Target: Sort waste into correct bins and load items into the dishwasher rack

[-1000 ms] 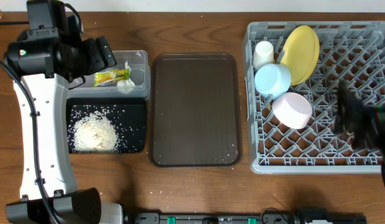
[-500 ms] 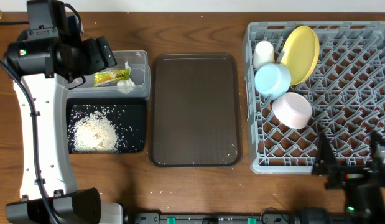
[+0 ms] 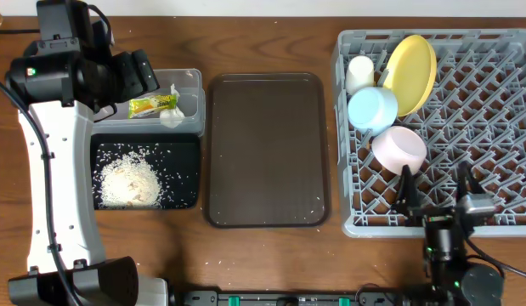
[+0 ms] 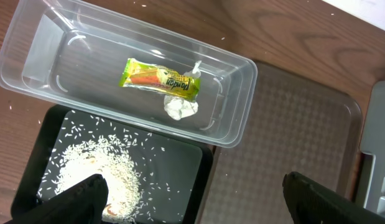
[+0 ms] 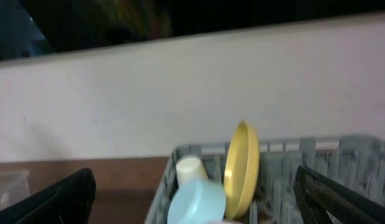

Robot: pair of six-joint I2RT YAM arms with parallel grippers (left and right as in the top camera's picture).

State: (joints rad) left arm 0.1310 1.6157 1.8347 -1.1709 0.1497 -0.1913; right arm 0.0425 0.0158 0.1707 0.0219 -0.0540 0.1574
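Wide open road down the middle: the flat brown rectangular serving tray (image 3: 264, 149) lies bare apart from a few white grains by its near right corner. Strips of dark wooden tabletop (image 3: 263, 42) show on both sides of it and along the far edge.

On the left, the white arm (image 3: 54, 170) runs up that side of the tabletop. The left claw (image 4: 193, 183) hangs above the clear tub, fingers spread wide with nothing between them.

On the right, the right claw (image 3: 434, 191) sits over the large square grey plastic pegged rack (image 3: 483, 102). Its jaws are gaping and empty, and one finger is just beside the white-pinkish bowl (image 3: 399, 150).

That bowl lies in the rack's left half. Beyond it, in the far left corner, are the light blue bowl (image 3: 373, 109), the small white cup (image 3: 359, 72) and the round yellow plate (image 3: 411, 72), which stands on edge. The rack's whole right half shows only pegs. The right wrist view is blurred.

Now the bins. The clear rectangular plastic tub (image 4: 30, 56) holds the green-and-yellow snack wrapper (image 4: 160, 79), with the crumpled white tissue (image 4: 180, 107) touching it. Just beside the tub, the shallow black rectangular tray (image 4: 180, 168) carries a heap of white rice scraps (image 4: 99, 180), with grains scattered around the heap.
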